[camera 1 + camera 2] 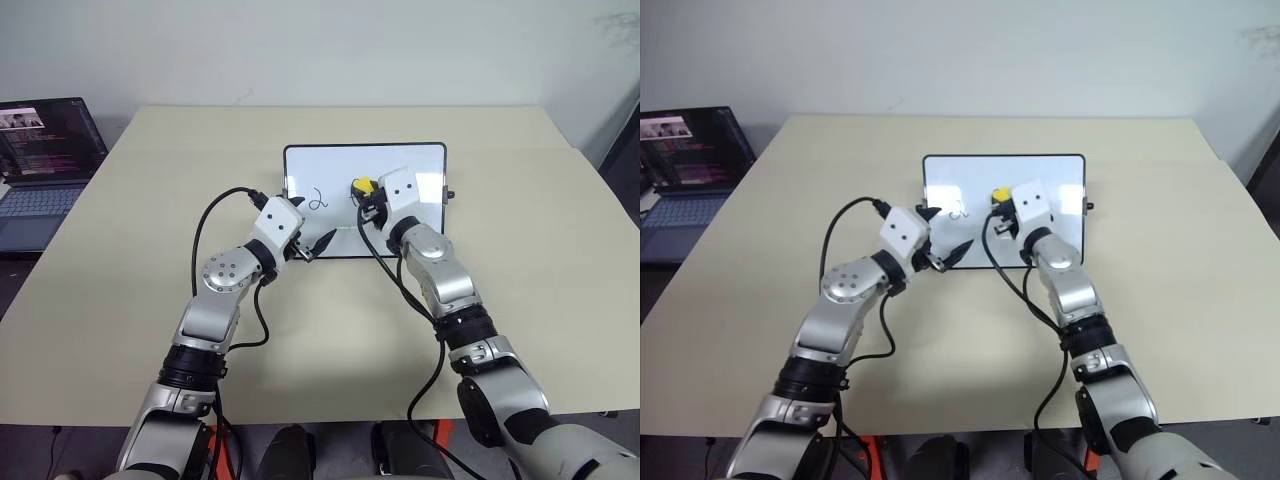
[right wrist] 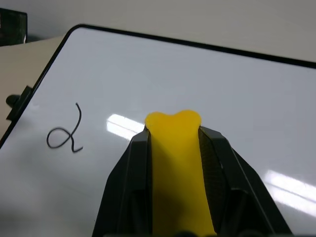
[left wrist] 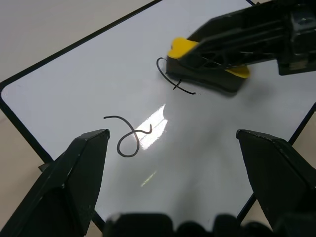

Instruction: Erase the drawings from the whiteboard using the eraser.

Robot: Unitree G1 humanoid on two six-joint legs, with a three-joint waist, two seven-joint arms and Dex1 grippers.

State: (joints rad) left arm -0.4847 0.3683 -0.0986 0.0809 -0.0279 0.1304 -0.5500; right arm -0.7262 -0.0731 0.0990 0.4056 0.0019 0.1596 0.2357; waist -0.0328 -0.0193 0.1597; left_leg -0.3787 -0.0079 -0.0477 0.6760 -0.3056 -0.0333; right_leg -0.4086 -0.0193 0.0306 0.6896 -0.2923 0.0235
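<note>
- Wiping step: right gripper (image 3: 217, 61), fingers clamped on the eraser (image 3: 183, 48), sits on the whiteboard (image 1: 420, 160) over the middle drawing (image 3: 170, 79).
- Left gripper (image 1: 312, 246), fingers apart, hovers at the board's near edge.
- Next: rub that mark, then the "2" (image 3: 129, 138).

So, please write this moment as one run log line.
right gripper: shut on small yellow sponge eraser, on middle drawing | left gripper: open, at glossy white black-framed whiteboard | 2-shaped drawing: unerased

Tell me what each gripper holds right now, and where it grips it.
The right gripper pinches the eraser by its two long sides, squeezing the yellow sponge. The left gripper is open over the whiteboard, holding nothing.
</note>
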